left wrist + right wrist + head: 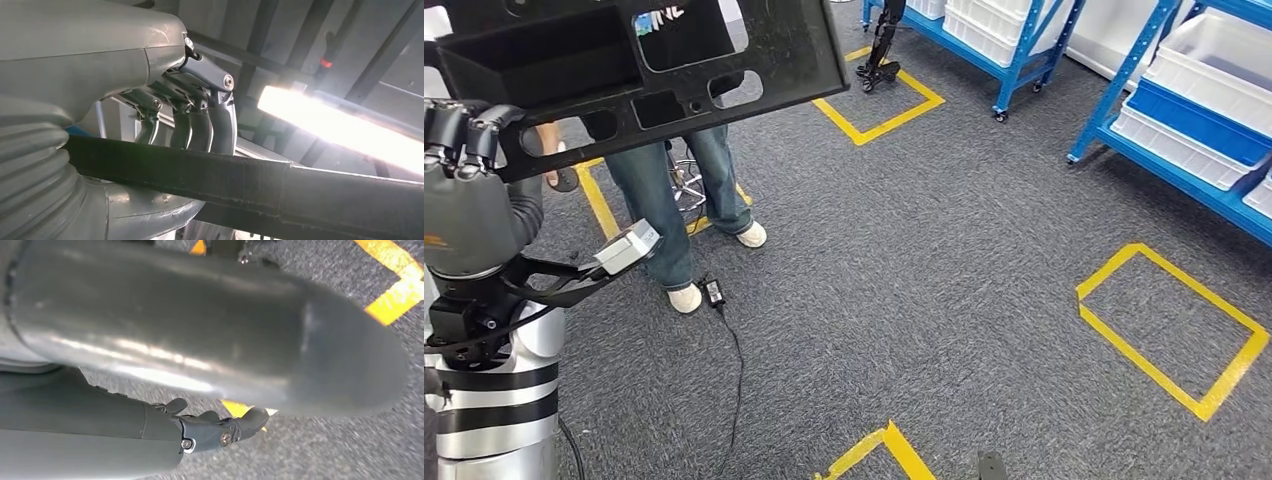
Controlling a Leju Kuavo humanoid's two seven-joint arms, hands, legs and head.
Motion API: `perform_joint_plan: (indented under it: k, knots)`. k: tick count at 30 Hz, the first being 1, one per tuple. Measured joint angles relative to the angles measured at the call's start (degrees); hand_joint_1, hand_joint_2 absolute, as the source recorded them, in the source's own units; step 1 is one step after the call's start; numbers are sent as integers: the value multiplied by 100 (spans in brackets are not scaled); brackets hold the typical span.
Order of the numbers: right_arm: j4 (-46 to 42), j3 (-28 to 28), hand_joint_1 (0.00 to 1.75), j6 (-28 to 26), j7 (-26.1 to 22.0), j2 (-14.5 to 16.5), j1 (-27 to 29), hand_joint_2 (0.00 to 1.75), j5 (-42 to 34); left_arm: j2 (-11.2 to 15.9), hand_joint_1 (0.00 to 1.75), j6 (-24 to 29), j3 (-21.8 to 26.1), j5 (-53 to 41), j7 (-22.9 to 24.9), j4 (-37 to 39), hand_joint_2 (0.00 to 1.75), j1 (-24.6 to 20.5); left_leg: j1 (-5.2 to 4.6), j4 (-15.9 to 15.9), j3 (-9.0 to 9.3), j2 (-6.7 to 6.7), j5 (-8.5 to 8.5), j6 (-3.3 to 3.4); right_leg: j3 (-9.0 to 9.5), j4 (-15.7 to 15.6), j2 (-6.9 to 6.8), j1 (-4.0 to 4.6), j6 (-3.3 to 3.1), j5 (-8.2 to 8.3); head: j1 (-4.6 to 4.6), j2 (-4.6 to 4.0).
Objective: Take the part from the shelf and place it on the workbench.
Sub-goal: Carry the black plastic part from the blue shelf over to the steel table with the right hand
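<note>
Over grey carpet [944, 260], left robot hand [464, 170] grips black part [624, 60].

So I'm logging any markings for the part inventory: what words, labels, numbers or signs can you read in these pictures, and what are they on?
No text can be read.
Through a cutout in the black part held by the left hand, some white letters show on a black shirt, cut off and too partial to read.
The white bins on the blue shelves show no labels.

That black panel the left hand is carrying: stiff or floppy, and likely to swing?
Probably stiff: the black panel holds flat with no sag. Likely light for its size, given its big cutouts. The left hand holds one edge, so the far end may swing or twist.
</note>
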Motion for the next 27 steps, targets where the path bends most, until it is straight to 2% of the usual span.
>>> perform_joint_plan:
  k: [1,2,3,4,5,6,7,8,10,11,12,14,15,16,18,19,20,21,22,23,24,25,26,27]
  knots:
    - [0,-1,0,4,4,-1,-3,0,3,11,175,1,-9,3,15,1,175,-8,-10,188,-88,202,-121,-23,9,-22,-80,-10,-41,13,-13,0]
    - [0,-1,0,11,11,-1,0,0,7,17,175,1,-21,6,38,1,175,-13,-11,490,-223,438,-299,-43,15,-33,-161,-8,-72,16,-26,0]
    - [0,-1,0,21,20,-3,9,0,11,24,175,2,-32,7,72,3,175,-21,-3,867,-397,597,-495,-69,14,-34,-241,6,-92,10,-39,0]
    - [0,-1,0,32,31,-6,19,0,18,28,175,2,-46,1,113,7,175,-21,15,1236,-569,667,-654,-94,12,-33,-329,17,-106,6,-40,0]
    - [0,-1,0,40,38,-10,26,0,25,35,175,1,-58,-9,153,10,175,-18,35,1472,-678,693,-724,-115,9,-33,-418,22,-109,2,-41,0]
    - [0,-1,0,46,42,-14,27,0,33,47,175,1,-72,-19,192,14,175,-16,53,1511,-685,713,-695,-133,8,-31,-506,24,-110,-1,-43,0]
    - [0,-1,0,52,44,-15,23,0,39,61,175,0,-90,-27,223,16,175,-16,69,1315,-567,755,-569,-145,12,-30,-593,24,-107,-6,-43,0]
    - [0,-1,0,56,44,-15,17,0,44,73,175,-1,-107,-30,245,17,175,-20,80,958,-357,850,-397,-152,22,-28,-673,24,-98,-17,-44,0]
    - [0,-1,0,62,44,-20,11,0,49,85,175,-1,-143,-32,265,17,175,-37,51,248,53,1135,-165,-135,42,-16,-809,64,-54,-53,-40,0]
    - [0,-1,0,74,43,-22,10,0,50,87,175,0,-159,-34,276,17,175,-45,28,69,149,1211,-129,-107,53,-11,-870,87,-28,-70,-27,0]
    - [0,-1,0,91,43,-25,8,0,51,93,175,0,-172,-37,291,17,175,-50,-1,4,171,1217,-134,-71,62,-11,-932,107,-5,-82,-14,1]
    - [-1,-1,0,139,40,-21,-8,0,51,116,175,1,-185,-49,325,17,175,-61,-11,-23,150,1046,-108,17,66,-6,-1038,97,37,-107,6,1]
    - [-1,-1,0,156,39,-19,-17,0,52,128,175,1,-191,-56,337,16,175,-73,-4,-42,149,969,-90,58,39,53,-956,80,57,-152,9,1]
    - [-1,-1,0,175,37,-16,-24,0,54,136,175,2,-202,-66,350,16,175,-88,9,-60,148,894,-69,101,-35,207,-799,63,67,-239,16,1]
    - [-1,0,0,212,33,-15,-22,0,62,139,175,1,-239,-80,399,22,175,-113,27,-74,134,743,-38,160,-353,855,-394,37,47,-519,48,0]
    - [1,1,0,227,33,-15,-11,0,66,142,175,1,-260,-90,433,30,175,-118,27,-74,121,657,-28,179,-557,1248,-292,32,35,-654,58,0]
    - [2,2,0,237,33,-15,0,0,69,146,175,0,-279,-97,473,41,175,-118,26,-73,112,557,-21,187,-720,1543,-246,31,39,-732,66,0]
    - [3,2,0,242,33,-16,9,0,73,157,175,-1,-301,-104,513,53,175,-118,26,-71,106,458,-15,190,-803,1662,-223,28,61,-732,67,0]
    - [4,2,0,247,33,-17,13,0,79,170,175,-2,-321,-110,555,61,175,-118,27,-70,105,362,-9,187,-759,1525,-201,20,100,-634,68,0]
    - [4,2,0,252,33,-19,11,0,85,187,175,-2,-341,-111,600,66,175,-120,30,-69,105,268,-1,178,-613,1187,-147,2,145,-473,69,0]
    - [4,2,0,258,33,-21,6,0,90,203,175,-3,-359,-111,637,68,175,-124,34,-67,100,183,8,161,-425,766,-11,-30,185,-309,70,0]
    - [4,2,0,266,33,-21,2,0,93,217,175,-3,-371,-112,669,68,175,-130,25,-59,89,100,16,139,-244,400,120,-51,200,-169,69,0]
    - [5,2,0,272,33,-20,0,0,95,230,175,-3,-381,-112,691,67,175,-139,18,-55,70,35,28,111,-127,171,216,-66,193,-87,65,0]
    - [5,2,0,276,33,-18,-3,0,95,248,175,-3,-389,-113,704,67,175,-146,15,-58,50,-28,44,77,-79,80,263,-63,169,-54,62,0]
